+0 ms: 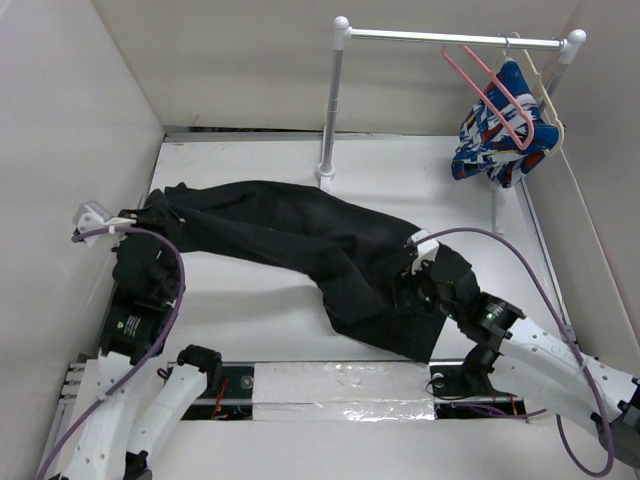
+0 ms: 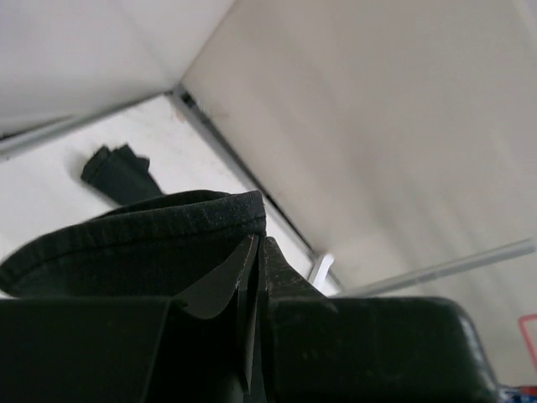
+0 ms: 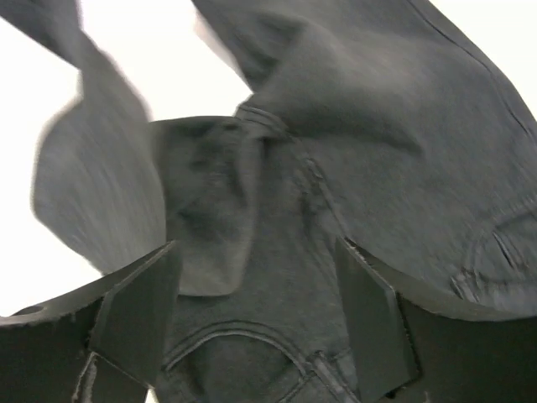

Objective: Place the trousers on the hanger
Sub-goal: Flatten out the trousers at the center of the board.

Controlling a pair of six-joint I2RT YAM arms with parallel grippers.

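Your trousers [image 1: 300,240] lie partly on the white table [image 1: 240,310], with one leg end held up by your left gripper, stretched on a diagonal from the far left to the near right; the leg ends are at the left, and the broader, bunched part is at the near right.

Your left gripper [image 1: 148,218] sits at the left end of the cloth; in the left wrist view its fingers [image 2: 277,281] are pressed together with barely a slit between them, a flap of black cloth is caught there, and a thick rolled edge of the trousers [image 2: 143,239] humps just behind the tips; a separate bit of black cloth lies further off on the table.

Your right gripper [image 1: 412,280] is down over the bunched right part; its wrist view is blurred, but the fingers [image 3: 134,306] stand wide apart with nothing clamped, and seamed, stitched trouser fabric [image 3: 277,252] fills the space between and beyond them; you cannot tell whether the tips touch the cloth.

The pink hanger [image 1: 487,92] hangs by its hook from the white rail [image 1: 420,36] at the far right, well apart from the trousers and bare; just beside it a cream hanger [image 1: 548,100] carries a blue, white and red patterned garment [image 1: 500,150]; the rail's left post stands at the far edge of the trousers.
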